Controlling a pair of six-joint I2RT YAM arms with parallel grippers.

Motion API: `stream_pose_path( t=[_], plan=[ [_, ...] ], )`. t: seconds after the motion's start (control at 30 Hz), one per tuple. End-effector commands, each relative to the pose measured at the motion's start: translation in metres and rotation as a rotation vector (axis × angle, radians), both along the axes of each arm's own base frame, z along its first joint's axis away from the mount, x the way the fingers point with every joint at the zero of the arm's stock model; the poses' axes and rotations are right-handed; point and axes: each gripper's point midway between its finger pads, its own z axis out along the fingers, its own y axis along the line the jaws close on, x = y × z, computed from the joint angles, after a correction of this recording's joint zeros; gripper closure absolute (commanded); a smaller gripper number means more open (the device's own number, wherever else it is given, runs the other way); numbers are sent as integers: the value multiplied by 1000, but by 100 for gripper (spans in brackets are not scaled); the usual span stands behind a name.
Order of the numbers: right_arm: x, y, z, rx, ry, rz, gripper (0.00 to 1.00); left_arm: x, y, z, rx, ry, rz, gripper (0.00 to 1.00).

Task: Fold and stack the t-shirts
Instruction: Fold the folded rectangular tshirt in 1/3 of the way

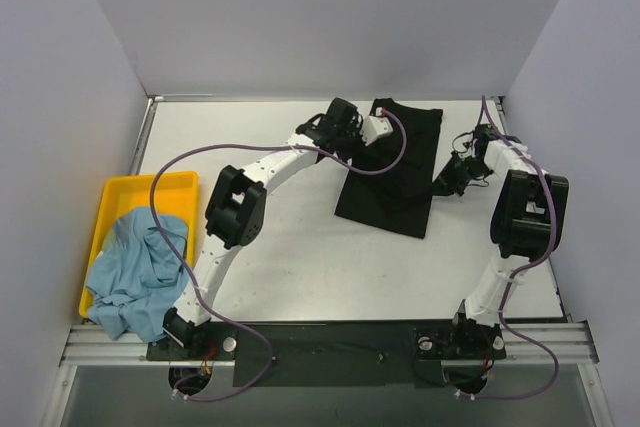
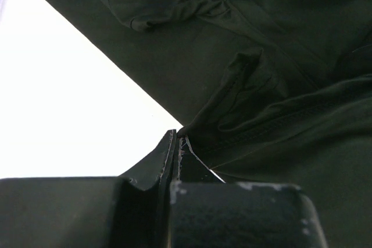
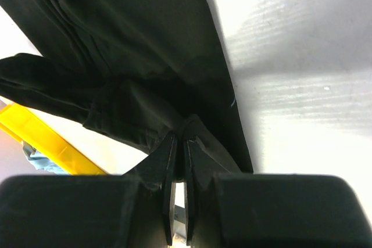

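Observation:
The black t-shirt (image 1: 392,172) lies spread on the white table at the back middle, partly folded. My left gripper (image 1: 352,137) is shut on its left edge; in the left wrist view the gripper (image 2: 178,139) pinches black cloth (image 2: 273,74). My right gripper (image 1: 452,179) is shut on the shirt's right sleeve; in the right wrist view the gripper (image 3: 181,137) nips a bunch of black cloth (image 3: 133,39). The light blue t-shirt (image 1: 138,267) lies crumpled in the yellow tray (image 1: 130,192) at the left.
White walls close in the table at the back and both sides. A metal rail (image 1: 330,342) runs along the near edge by the arm bases. The yellow tray's rim (image 3: 43,135) shows in the right wrist view.

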Motion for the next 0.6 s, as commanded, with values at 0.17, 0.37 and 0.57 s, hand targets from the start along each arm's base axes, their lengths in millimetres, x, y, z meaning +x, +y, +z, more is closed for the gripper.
stream_pose_path(
  t=[0.17, 0.37, 0.57],
  plan=[
    [25, -2, -1, 44, -15, -1, 96, 6, -27, 20, -120, -29, -80, 97],
    [55, -27, 12, -54, -83, -16, 59, 33, -16, 39, -139, -83, 0, 41],
    [60, -50, 63, -222, -207, 52, 51, 15, -19, 85, -190, -62, -150, 40]
  ],
)
